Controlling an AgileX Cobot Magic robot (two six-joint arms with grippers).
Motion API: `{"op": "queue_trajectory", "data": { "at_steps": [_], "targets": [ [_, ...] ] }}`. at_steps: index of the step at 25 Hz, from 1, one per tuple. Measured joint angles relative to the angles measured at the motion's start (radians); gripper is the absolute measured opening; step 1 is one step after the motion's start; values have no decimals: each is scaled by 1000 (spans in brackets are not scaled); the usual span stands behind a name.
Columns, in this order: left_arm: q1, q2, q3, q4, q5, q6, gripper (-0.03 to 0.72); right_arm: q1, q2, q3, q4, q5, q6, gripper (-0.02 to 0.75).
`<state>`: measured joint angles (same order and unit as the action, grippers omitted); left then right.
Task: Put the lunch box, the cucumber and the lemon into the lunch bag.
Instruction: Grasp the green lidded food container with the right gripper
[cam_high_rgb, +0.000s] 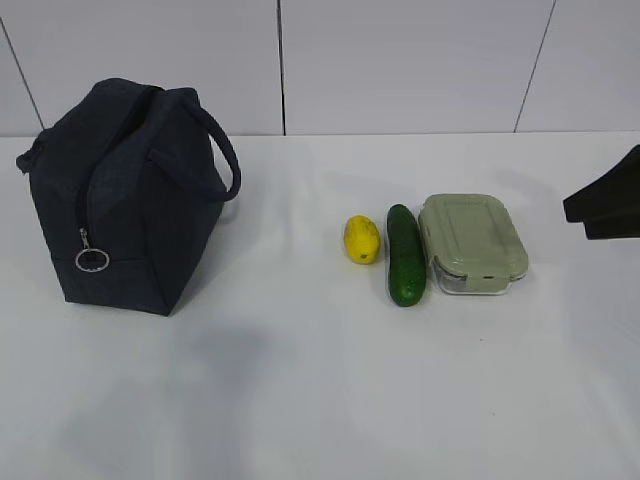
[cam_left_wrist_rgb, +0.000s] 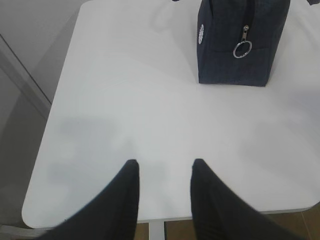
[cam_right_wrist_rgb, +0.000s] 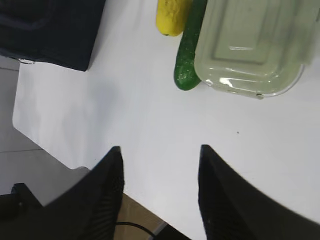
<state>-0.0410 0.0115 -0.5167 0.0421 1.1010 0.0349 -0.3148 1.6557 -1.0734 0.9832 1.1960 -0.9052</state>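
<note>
The navy lunch bag (cam_high_rgb: 125, 195) stands at the left of the white table, its zipper shut, with a silver ring pull (cam_high_rgb: 92, 260). It also shows in the left wrist view (cam_left_wrist_rgb: 240, 42) and the right wrist view (cam_right_wrist_rgb: 47, 30). The yellow lemon (cam_high_rgb: 361, 239), the dark green cucumber (cam_high_rgb: 404, 255) and the lunch box (cam_high_rgb: 472, 243) with a sage-green lid lie side by side at centre right. The right wrist view shows the lemon (cam_right_wrist_rgb: 171, 16), the cucumber (cam_right_wrist_rgb: 189, 52) and the lunch box (cam_right_wrist_rgb: 250, 45). My left gripper (cam_left_wrist_rgb: 164, 162) is open and empty. My right gripper (cam_right_wrist_rgb: 160, 148) is open, empty, short of the items; it shows at the exterior view's right edge (cam_high_rgb: 605, 205).
The white table (cam_high_rgb: 300, 380) has bare surface in front of the items. Its near-left rounded corner and edge show in the left wrist view (cam_left_wrist_rgb: 30, 212). A tiled wall runs behind.
</note>
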Motion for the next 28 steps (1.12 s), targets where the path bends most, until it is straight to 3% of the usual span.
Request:
{"op": "queue_trajectory", "data": {
  "at_steps": [10, 18, 28],
  "targets": [
    [0, 0, 0, 0, 0, 0, 240, -25, 278, -225, -25, 0, -38, 379],
    [0, 0, 0, 0, 0, 0, 240, -25, 417, -315, 47, -4, -60, 578],
    [0, 0, 0, 0, 0, 0, 240, -25, 501, -366, 89, -7, -142, 610]
  ]
}}
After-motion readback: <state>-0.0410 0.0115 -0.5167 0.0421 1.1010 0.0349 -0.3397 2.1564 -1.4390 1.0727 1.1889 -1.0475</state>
